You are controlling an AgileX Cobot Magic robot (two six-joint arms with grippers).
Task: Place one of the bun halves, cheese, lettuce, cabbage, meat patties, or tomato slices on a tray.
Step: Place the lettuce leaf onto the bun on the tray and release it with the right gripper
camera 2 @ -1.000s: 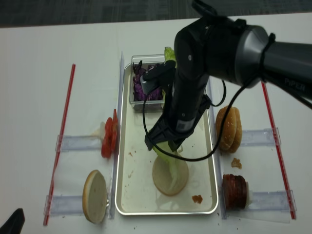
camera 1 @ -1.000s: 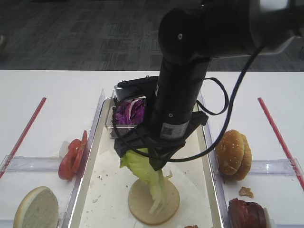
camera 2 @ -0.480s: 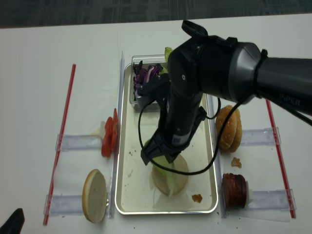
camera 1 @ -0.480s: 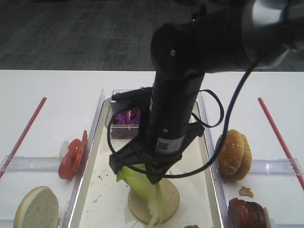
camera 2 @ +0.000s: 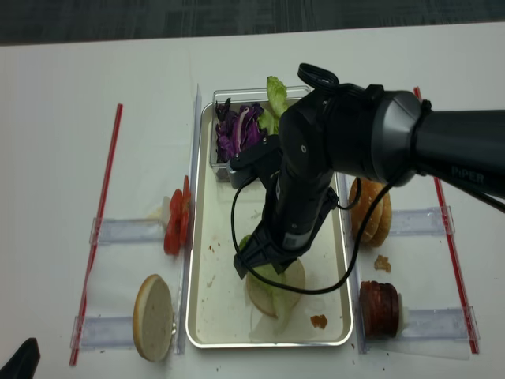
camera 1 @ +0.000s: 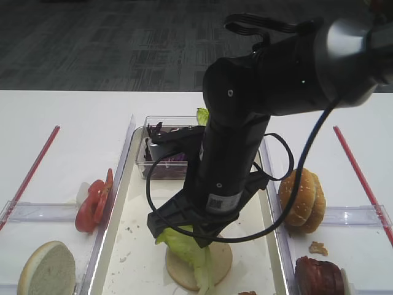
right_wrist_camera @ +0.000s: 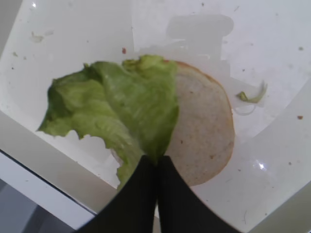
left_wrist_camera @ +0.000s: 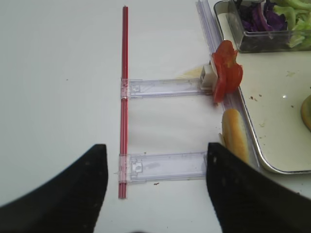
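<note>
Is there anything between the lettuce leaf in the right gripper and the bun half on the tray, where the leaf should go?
Nothing visible stands between them. The right gripper is shut on the lettuce leaf, which already hangs over the left part of the bun half on the tray. The rest of the cut face is bare.

— What is the right arm doing?
— It is reaching in from the right and bending steeply down over the middle, its wrist pointing almost straight down. The right gripper (right_wrist_camera: 156, 167) is hanging low, its two dark fingers (right_wrist_camera: 172, 194) pressing together and pinching the lettuce (right_wrist_camera: 131, 104) at their tips.
— And the left one?
— The left gripper (left_wrist_camera: 153, 182) is hovering off to the left, its two dark fingers (left_wrist_camera: 73, 187) standing wide apart, gripping nothing.
</note>
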